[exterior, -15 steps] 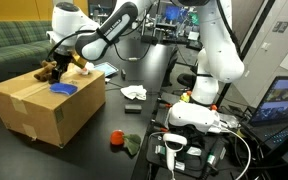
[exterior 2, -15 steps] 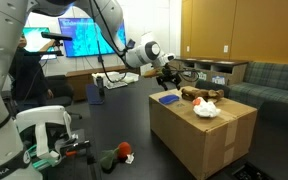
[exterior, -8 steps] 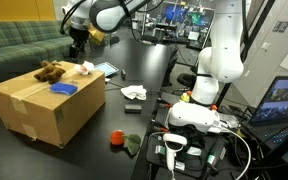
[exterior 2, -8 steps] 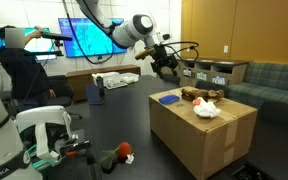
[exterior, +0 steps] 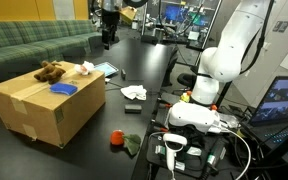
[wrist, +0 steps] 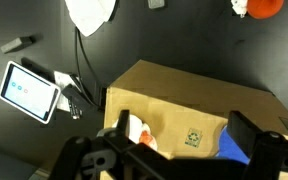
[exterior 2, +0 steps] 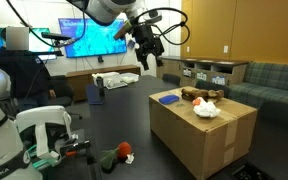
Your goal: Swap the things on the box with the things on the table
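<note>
A cardboard box [exterior: 44, 108] stands on the dark table and also shows in an exterior view [exterior 2: 204, 135] and the wrist view [wrist: 189, 105]. On it lie a brown plush toy [exterior: 51, 71], a white item [exterior: 85, 68] and a blue item [exterior: 63, 89]. On the table lie a white cloth [exterior: 134, 93], a red object [exterior: 116, 138] and a green cloth [exterior: 133, 144]. My gripper [exterior: 107, 40] hangs high above the table beyond the box, also seen in an exterior view [exterior 2: 147, 62]. In the wrist view it [wrist: 184, 132] is open and empty, looking down at the box.
A tablet [exterior: 106, 69] lies on the table behind the box, with a marker [wrist: 19, 43] near it. The robot base [exterior: 199, 110] and cables are beside the table. A couch [exterior: 24, 45] stands beyond, and a person is by a screen [exterior 2: 14, 70].
My gripper has risen from the box top beside the brown plush toy and swung up and away beyond the box. The things on the box have not moved.
</note>
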Controlling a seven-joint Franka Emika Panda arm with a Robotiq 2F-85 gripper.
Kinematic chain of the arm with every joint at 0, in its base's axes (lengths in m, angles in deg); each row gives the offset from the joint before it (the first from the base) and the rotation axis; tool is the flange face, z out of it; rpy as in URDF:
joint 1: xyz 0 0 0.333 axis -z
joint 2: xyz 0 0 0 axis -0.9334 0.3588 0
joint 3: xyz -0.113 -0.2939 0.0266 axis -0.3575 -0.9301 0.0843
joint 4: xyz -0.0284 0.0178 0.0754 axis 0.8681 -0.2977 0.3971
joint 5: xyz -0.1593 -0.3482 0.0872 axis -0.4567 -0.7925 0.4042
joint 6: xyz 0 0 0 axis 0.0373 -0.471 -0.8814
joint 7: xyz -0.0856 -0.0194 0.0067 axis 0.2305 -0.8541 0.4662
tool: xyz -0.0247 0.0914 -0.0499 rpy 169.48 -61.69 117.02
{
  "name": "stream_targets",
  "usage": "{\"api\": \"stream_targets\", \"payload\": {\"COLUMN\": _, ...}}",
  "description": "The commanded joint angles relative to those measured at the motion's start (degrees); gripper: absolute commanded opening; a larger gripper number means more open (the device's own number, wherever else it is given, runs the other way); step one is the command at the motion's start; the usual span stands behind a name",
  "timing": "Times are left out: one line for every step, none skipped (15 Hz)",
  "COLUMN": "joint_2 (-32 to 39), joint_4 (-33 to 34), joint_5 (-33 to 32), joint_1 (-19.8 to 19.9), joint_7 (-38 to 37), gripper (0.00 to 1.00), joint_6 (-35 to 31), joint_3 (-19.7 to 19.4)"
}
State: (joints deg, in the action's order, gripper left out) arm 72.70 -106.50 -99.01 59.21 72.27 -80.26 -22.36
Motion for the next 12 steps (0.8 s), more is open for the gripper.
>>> {"api": "stream_targets", "payload": {"joint_2": -9.44, "joint_4": -6.81, "joint_5": 6.5, "joint_1": 2.4, "joint_7": 4.79, "gripper": 1.0, "joint_6": 2.09, "joint_3": 0.38}}
{"api": "stream_targets", "payload": {"joint_2": -10.89, "joint_4": -8.03, "joint_5": 7.92, "joint_1": 2.72, "joint_7": 5.5, "gripper": 1.0, "joint_6": 2.54, "joint_3": 0.27}}
{"api": "stream_targets", "payload": {"joint_2": -12.23, "joint_4": -9.13, "joint_5": 9.59, "joint_1": 2.92, "joint_7": 6.64, "gripper": 1.0, "joint_6": 3.1, "joint_3": -0.01}}
{"api": "stream_targets", "payload": {"joint_2": -13.48, "joint_4": -10.33, "joint_5": 11.11, "joint_1": 3.13, "joint_7": 7.48, "gripper": 1.0, "joint_6": 3.35, "joint_3": -0.34}}
{"api": "stream_targets", "payload": {"joint_2": -14.43, "joint_4": -11.75, "joint_5": 12.55, "joint_1": 3.24, "joint_7": 8.11, "gripper": 1.0, "joint_6": 3.0, "joint_3": -0.6}}
{"api": "stream_targets", "payload": {"joint_2": -15.5, "joint_4": -13.02, "joint_5": 14.21, "joint_1": 3.41, "joint_7": 9.05, "gripper": 1.0, "joint_6": 2.3, "joint_3": -1.23}}
{"api": "stream_targets", "payload": {"joint_2": -11.99, "joint_4": -9.89, "joint_5": 11.92, "joint_1": 4.18, "joint_7": 6.91, "gripper": 1.0, "joint_6": 3.24, "joint_3": 0.67}}
{"api": "stream_targets", "payload": {"joint_2": -12.52, "joint_4": -10.63, "joint_5": 12.24, "joint_1": 4.34, "joint_7": 7.15, "gripper": 1.0, "joint_6": 3.24, "joint_3": 0.6}}
{"api": "stream_targets", "payload": {"joint_2": -12.53, "joint_4": -10.72, "joint_5": 12.21, "joint_1": 4.46, "joint_7": 7.13, "gripper": 1.0, "joint_6": 3.24, "joint_3": 0.71}}
{"api": "stream_targets", "payload": {"joint_2": -12.44, "joint_4": -10.7, "joint_5": 12.2, "joint_1": 4.49, "joint_7": 7.11, "gripper": 1.0, "joint_6": 3.24, "joint_3": 0.8}}
{"api": "stream_targets", "payload": {"joint_2": -12.15, "joint_4": -10.65, "joint_5": 12.18, "joint_1": 4.48, "joint_7": 7.09, "gripper": 1.0, "joint_6": 3.24, "joint_3": 0.87}}
{"api": "stream_targets", "payload": {"joint_2": -11.99, "joint_4": -10.65, "joint_5": 12.17, "joint_1": 4.48, "joint_7": 7.07, "gripper": 1.0, "joint_6": 3.24, "joint_3": 0.96}}
